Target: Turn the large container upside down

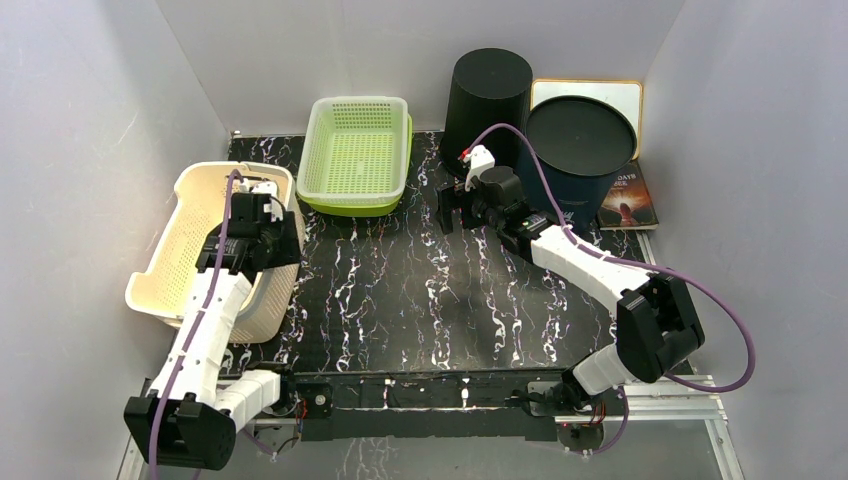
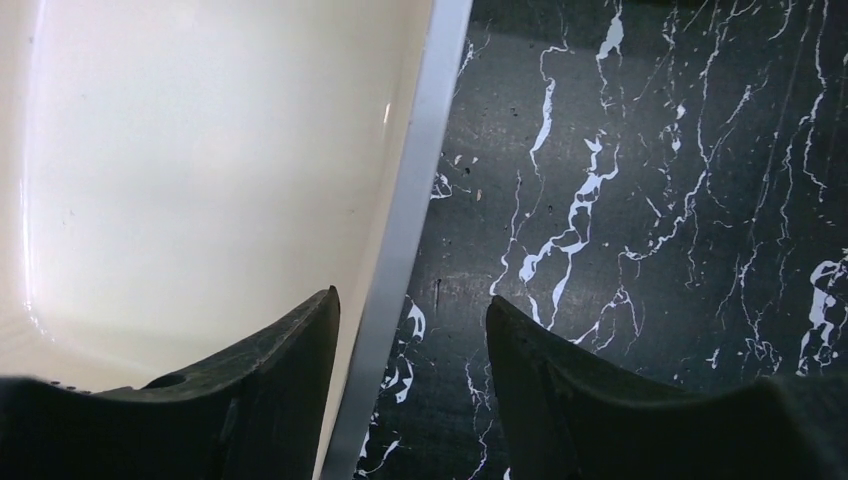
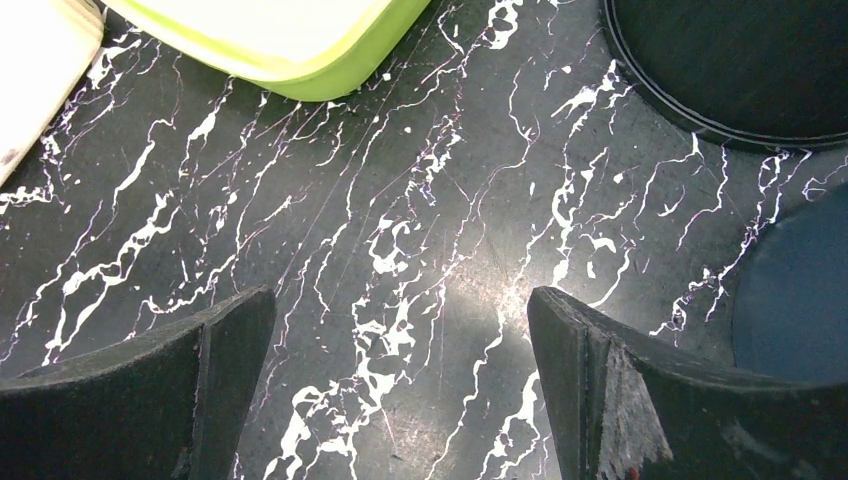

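The large cream basket (image 1: 165, 270) lies right under my left pincer (image 2: 412, 300), its rim running up between my parted, unclenched fingers, while my right pincer (image 3: 402, 300), gaping too, hangs over the black marble table (image 3: 400, 180).

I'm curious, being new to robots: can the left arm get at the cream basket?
Probably yes: the left gripper is open astride the cream basket rim, nothing blocking it.

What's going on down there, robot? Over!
Left gripper open, straddling rim of cream basket. Right gripper open, empty, above table. Basket opening up, not flipped yet. Green basket close beside.
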Available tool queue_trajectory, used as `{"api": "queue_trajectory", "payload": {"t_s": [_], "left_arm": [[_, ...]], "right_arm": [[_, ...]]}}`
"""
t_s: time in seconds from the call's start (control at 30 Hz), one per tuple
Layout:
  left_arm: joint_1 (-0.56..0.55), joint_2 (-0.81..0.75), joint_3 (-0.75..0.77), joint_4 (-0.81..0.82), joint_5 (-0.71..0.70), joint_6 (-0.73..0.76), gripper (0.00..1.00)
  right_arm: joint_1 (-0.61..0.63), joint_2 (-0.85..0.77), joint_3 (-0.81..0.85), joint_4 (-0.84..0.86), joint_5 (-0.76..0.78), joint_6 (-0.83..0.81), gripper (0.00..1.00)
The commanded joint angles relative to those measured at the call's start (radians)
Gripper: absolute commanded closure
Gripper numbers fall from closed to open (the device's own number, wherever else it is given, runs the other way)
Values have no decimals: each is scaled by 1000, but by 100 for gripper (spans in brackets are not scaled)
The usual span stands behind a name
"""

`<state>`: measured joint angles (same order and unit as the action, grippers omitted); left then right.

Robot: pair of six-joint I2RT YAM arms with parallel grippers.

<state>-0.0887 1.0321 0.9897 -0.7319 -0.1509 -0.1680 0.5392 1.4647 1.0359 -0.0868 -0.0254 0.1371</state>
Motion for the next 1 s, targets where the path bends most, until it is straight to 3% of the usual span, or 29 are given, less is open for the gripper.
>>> {"api": "queue_trajectory", "payload": {"t_s": [0.0,0.1,0.27,0.37,0.77,0.8,0.9,0.97], "left_arm": [[-1,2,38,-2,21,16,49],[0,10,4,10,-13,11,75],[0,18,-53,41,-105,-1,79],[-2,28,-61,49,-87,-2,100],[-20,-1,-27,20,-129,6,100],[-20,15,-29,14,-134,3,96],[-20,51,-31,17,-137,-8,67],[-21,58,-40,31,-144,-11,56]], "right_arm": [[-1,-47,36,43,5,23,2],[-1,-53,29,52,18,22,2],[-1,-61,17,62,23,16,2],[-2,-58,15,65,20,14,2],[-4,-60,0,85,20,14,2],[-5,-58,-2,85,17,15,2],[-4,-59,-8,87,14,16,2],[-4,-61,-11,86,17,13,2]]}}
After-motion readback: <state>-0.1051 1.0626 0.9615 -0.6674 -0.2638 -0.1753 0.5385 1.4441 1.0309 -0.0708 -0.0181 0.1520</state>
